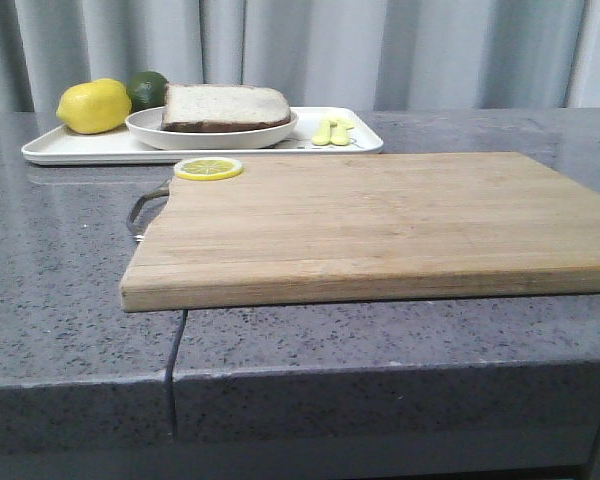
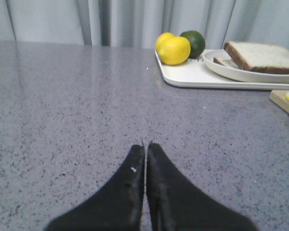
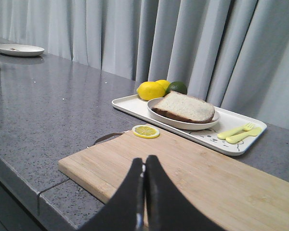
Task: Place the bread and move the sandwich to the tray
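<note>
A: How far along would you say this is?

B: As good as finished, I think. The sandwich [image 1: 226, 107] sits on its white plate [image 1: 145, 124], and the plate stands on the tray [image 1: 70, 150] at the far left of the desk [image 1: 60, 280]. Only the top slice of bread [image 3: 185, 106], the dark crust and part of a lower piece show; I cannot see any filling from these angles.

A: So the bread is already on?

B: It looks so. The slice lies flat on top, inside the plate's rim. No loose slice is anywhere else in view.

A: And the cutting board [image 1: 380, 225]?

B: Bare, apart from a lemon slice [image 1: 209, 168] at its far left corner. It lies just in front of the tray.

A: What else is on the tray?

B: Two lemons [image 1: 93, 106] and a lime [image 1: 147, 88] beside the plate, and a small yellow fork and spoon [image 1: 332, 130] on the other side.

A: The hands?

B: The left hand [image 2: 145, 144] is pressed together with nothing in it, over bare desk. The right hand [image 3: 144, 161] is likewise pinched together and empty, above the near part of the board. Neither touches the food, so I judge nothing is left to do.
</note>
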